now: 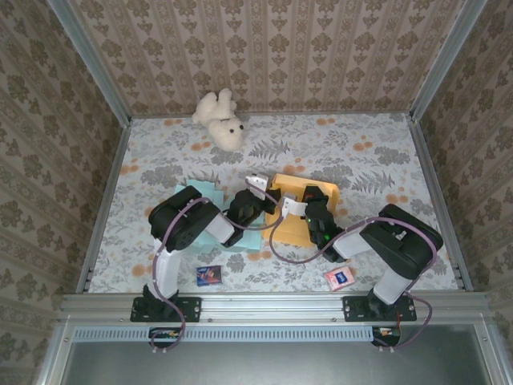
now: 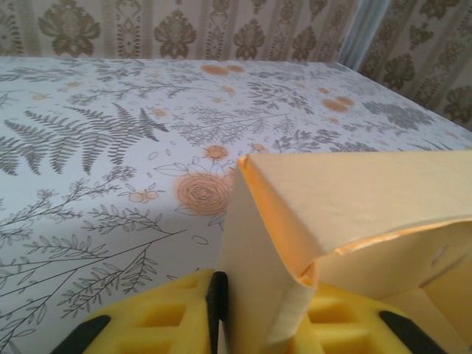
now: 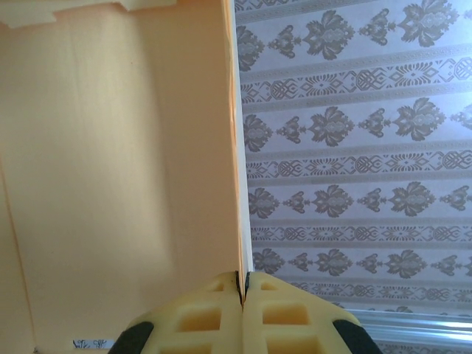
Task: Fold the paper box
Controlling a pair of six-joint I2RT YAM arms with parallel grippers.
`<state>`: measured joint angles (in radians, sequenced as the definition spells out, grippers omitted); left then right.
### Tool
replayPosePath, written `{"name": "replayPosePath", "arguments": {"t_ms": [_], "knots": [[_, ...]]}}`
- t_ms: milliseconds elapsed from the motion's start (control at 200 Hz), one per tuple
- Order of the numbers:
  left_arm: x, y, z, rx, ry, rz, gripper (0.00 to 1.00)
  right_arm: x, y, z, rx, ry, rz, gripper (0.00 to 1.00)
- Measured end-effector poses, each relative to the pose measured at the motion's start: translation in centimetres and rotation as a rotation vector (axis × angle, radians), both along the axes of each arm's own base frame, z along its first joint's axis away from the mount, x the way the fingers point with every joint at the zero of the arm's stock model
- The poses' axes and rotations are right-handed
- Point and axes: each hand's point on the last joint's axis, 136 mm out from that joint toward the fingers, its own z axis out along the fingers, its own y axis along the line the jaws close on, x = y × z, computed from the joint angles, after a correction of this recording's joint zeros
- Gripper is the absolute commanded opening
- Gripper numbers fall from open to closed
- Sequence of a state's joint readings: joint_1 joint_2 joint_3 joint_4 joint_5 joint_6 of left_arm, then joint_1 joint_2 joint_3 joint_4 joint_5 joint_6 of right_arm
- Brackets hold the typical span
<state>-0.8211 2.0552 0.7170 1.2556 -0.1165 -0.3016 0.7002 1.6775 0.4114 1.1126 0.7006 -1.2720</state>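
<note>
The paper box [image 1: 309, 210] is an orange-yellow card shape lying mid-table between both arms. My left gripper [image 1: 258, 188] is at its left edge, closing on a folded wall of the paper box [image 2: 276, 251], which stands upright between the yellow fingers [image 2: 158, 317]. My right gripper [image 1: 295, 207] is over the box's middle, shut on the thin edge of another panel of the paper box [image 3: 118, 177], pinched between its yellow fingers [image 3: 192, 321]. That panel rises straight up in front of the wallpaper.
A turquoise sheet [image 1: 210, 215] lies under the left arm. A white teddy bear [image 1: 220, 119] sits at the back. Two small cards [image 1: 209, 275] [image 1: 339, 277] lie near the front edge. Patterned walls enclose the floral table [image 1: 361, 160].
</note>
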Motion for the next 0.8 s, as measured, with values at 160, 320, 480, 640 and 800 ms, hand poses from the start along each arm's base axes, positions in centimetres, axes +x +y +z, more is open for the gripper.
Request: {"name": "replayPosePath", "arguments": {"t_ms": [160,320,480,640,800], "knots": [[0.4,0.6,0.0,0.037,-0.033,0.068,0.03,-0.1,0.5,0.0,0.01,0.0,0.011,0.0],[0.3,0.9,0.0,0.074,-0.057,0.126,0.0,0.0,0.6,0.0,0.023,-0.002,0.013,0.0],[0.3,1.1,0.0,0.088,-0.065,0.158,0.0,0.0,0.9,0.0,0.054,-0.002,0.022,0.11],[0.6,1.5,0.0,0.101,-0.076,0.175,0.0,-0.5,1.8,0.3,0.139,0.023,0.067,0.41],[0.6,1.3,0.0,0.107,-0.093,0.161,0.0,-1.7,2.4,1.3,0.226,0.072,0.119,0.45]]}}
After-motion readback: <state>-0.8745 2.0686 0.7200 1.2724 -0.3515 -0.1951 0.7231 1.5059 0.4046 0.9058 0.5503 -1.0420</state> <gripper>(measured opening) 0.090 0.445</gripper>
